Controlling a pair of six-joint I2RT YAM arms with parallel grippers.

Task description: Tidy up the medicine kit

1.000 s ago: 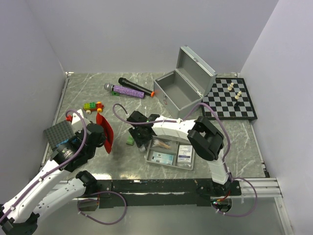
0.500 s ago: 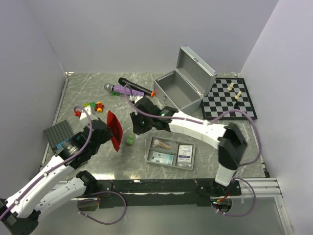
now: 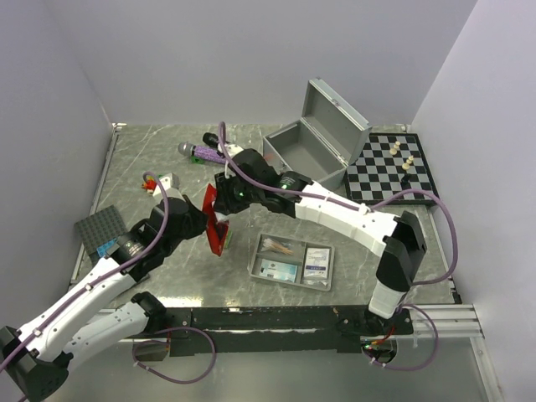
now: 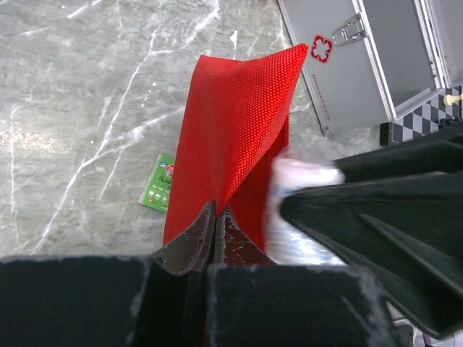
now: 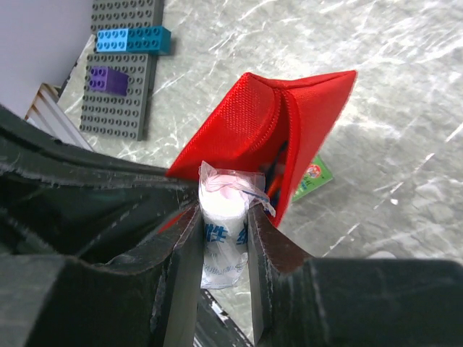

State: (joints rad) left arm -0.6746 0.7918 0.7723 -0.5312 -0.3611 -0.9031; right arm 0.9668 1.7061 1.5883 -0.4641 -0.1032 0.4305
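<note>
Grey marble table (image 3: pixel 435 243) below, and the left gripper (image 4: pixel 215 215) is pinched tight on one edge of the red pouch (image 4: pixel 235 123), holding it up above the surface. The right gripper (image 5: pixel 223 213) clamps a plastic-wrapped white packet (image 5: pixel 221 246) between its fingers, right at the pouch's open mouth. A green packet (image 4: pixel 159 189) lies flat on the marble under the pouch. The grey divided tray (image 3: pixel 254 265) sits nearer the front, and the open metal case (image 3: pixel 293 167) stands behind.

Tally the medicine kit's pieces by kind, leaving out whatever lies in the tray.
Metal case: 1
Divided tray: 1
Red pouch: 1
Green packet: 1
White wrapped packet: 1
Total: 5
</note>
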